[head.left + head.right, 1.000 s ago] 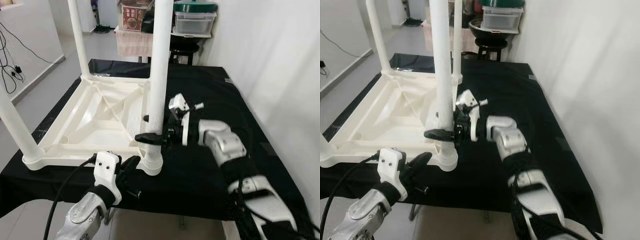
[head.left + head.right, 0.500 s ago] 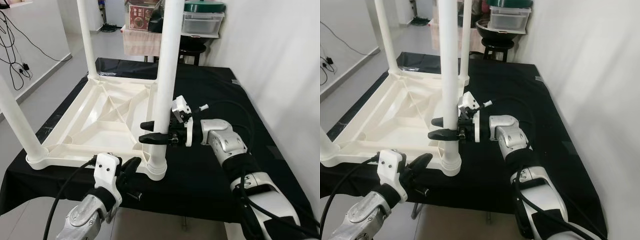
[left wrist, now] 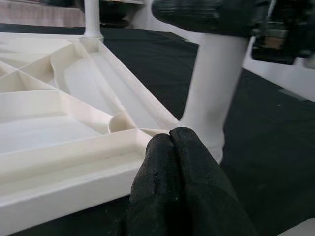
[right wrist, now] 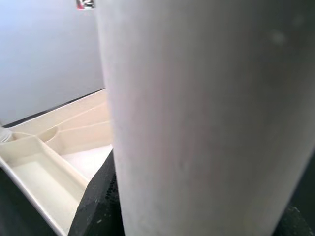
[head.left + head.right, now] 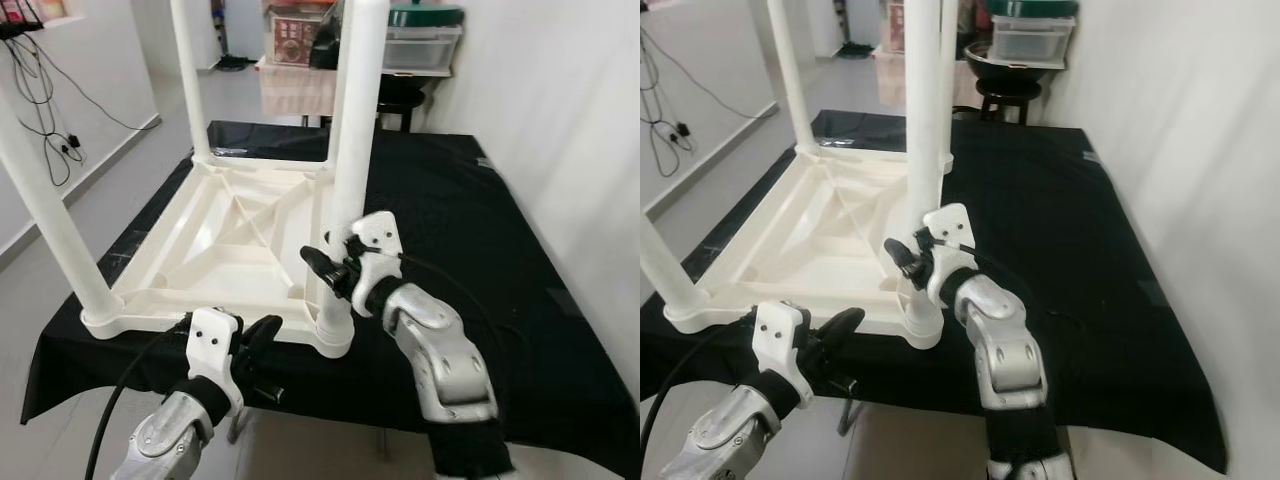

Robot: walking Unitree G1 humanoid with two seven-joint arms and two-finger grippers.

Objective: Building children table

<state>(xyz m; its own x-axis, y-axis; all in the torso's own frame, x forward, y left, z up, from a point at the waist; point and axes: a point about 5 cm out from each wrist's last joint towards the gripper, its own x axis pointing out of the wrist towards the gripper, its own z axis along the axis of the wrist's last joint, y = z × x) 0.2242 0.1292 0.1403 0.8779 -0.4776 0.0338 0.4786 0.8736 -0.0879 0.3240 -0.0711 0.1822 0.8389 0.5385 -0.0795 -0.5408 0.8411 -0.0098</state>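
Right now the white children's table lies upside down on the black-covered worktop, legs up, and the near-corner leg is the landmark. The right gripper is clamped around that leg just above its socket, probably to seat it or twist it home, while the left gripper, fingers pinched together on nothing, hovers near the table's rim beside the leg's base, seemingly idle. Up close, the left wrist view shows those fingertips in front of the rim, not touching it, which the head views leave unclear.
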